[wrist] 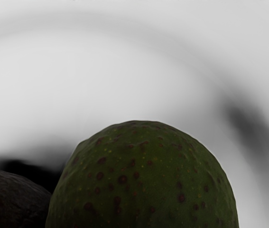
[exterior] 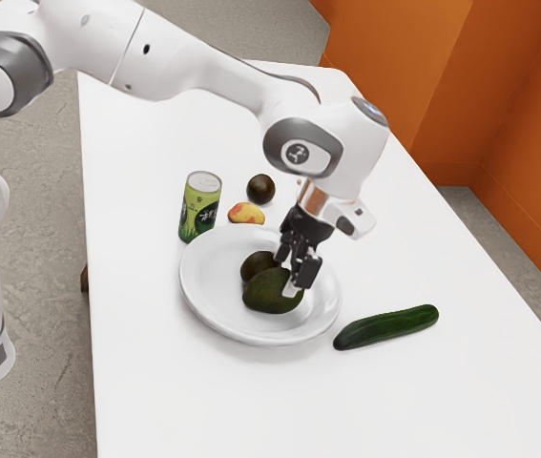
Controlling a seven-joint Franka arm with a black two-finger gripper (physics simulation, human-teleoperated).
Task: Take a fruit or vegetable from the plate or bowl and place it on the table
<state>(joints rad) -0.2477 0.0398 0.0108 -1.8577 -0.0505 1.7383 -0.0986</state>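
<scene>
Over the white plate (exterior: 203, 296), my gripper (exterior: 294, 274) is lowered at the larger green fruit (exterior: 266, 296), overlapping its end on the exterior view's right. Its far side is hidden, so I cannot tell whether it is held. A smaller dark fruit (exterior: 255, 265) lies close against the green one on the plate. In the wrist view the green fruit (wrist: 143, 180), speckled with reddish spots, rises large from the lower edge. Beside it are part of the dark fruit (wrist: 11, 199) and the pale plate (wrist: 101, 76).
On the white table (exterior: 156, 391), a cucumber (exterior: 386, 326) lies beside the plate on the exterior view's right. Beyond the plate are a green can (exterior: 199, 208), a red-yellow fruit (exterior: 246, 214) and another dark round fruit (exterior: 261, 189).
</scene>
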